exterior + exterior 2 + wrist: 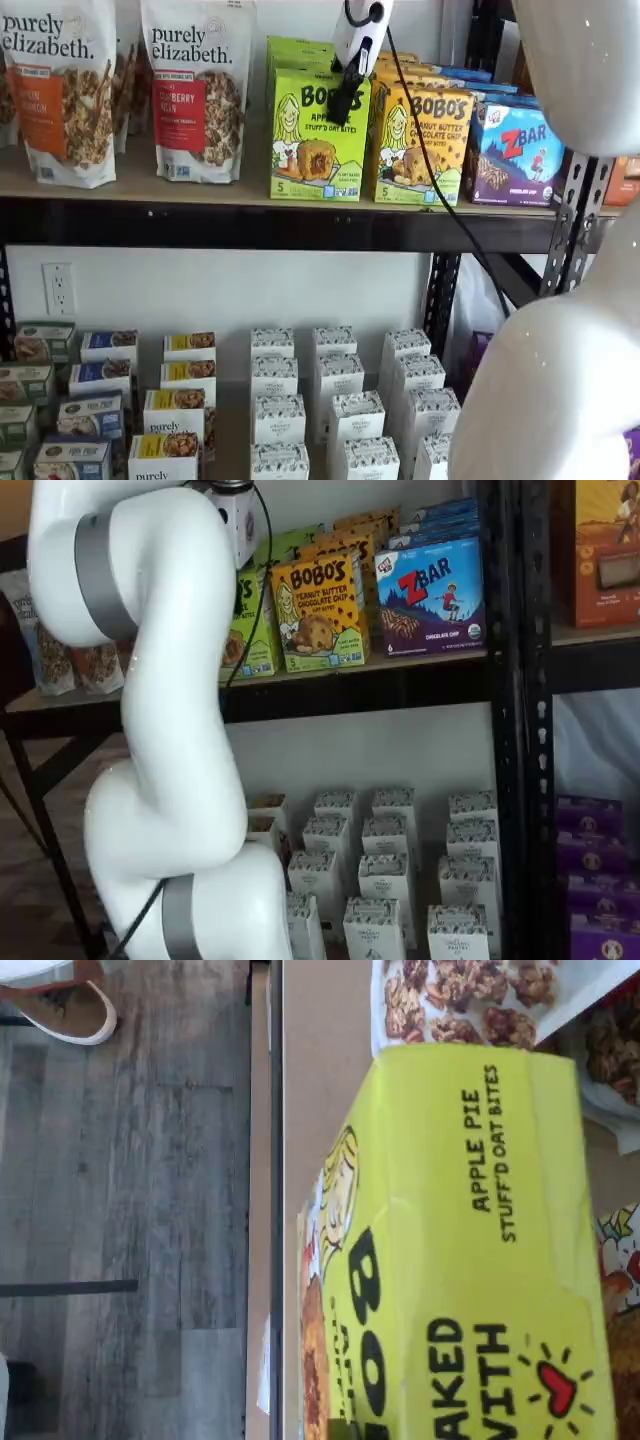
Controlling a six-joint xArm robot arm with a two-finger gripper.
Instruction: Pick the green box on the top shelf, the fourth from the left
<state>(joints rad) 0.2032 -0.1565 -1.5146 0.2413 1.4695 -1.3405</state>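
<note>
Shelf view: hand (pixel 343 103) before green box (pixel 318 140)

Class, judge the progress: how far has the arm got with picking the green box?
Done: the end effector has reached the green box, its black fingers over the box's front top edge. In hand: the grasp; whether it grips is unclear. Left: lifting it off the top shelf, where it stands.
</note>
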